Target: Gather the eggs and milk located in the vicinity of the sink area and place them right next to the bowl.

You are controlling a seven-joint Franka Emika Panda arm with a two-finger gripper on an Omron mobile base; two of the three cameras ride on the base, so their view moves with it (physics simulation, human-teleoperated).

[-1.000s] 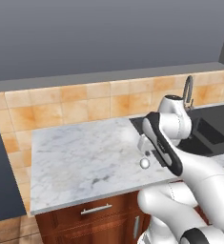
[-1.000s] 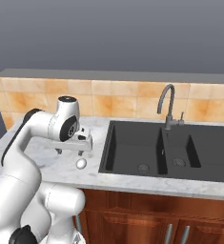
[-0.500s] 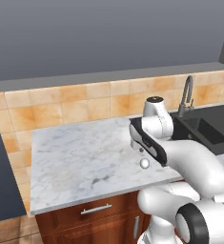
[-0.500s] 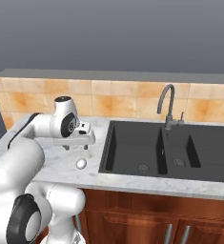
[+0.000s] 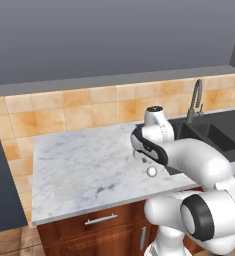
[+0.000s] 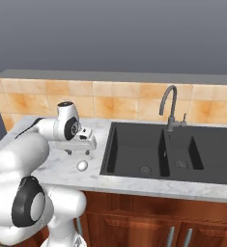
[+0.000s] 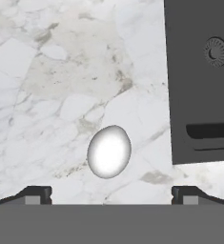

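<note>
One white egg (image 7: pixel 109 151) lies on the marble counter (image 5: pixel 79 160) just left of the sink (image 6: pixel 148 149). The same egg (image 5: pixel 151 171) (image 6: pixel 82 166) sits near the counter's front edge. My gripper (image 7: pixel 111 195) hangs right above it, pointing down, open wide, its fingertips (image 7: pixel 35 194) well apart on either side of the egg and clear of it. In the right base view the gripper (image 6: pixel 79 151) hovers a little above the egg. The milk and the bowl are out of view.
The dark sink basin (image 5: pixel 209 135) with its curved grey faucet (image 6: pixel 168 103) lies to the right. A tiled backsplash (image 5: pixel 89 112) runs behind the counter. The sink's edge and round drain (image 7: pixel 214 51) show in the hand view. Wooden drawers (image 5: pixel 99 222) stand below.
The arm's upper joints have swung left while the hand stays over the egg. The egg has not moved and the jaws remain open.
</note>
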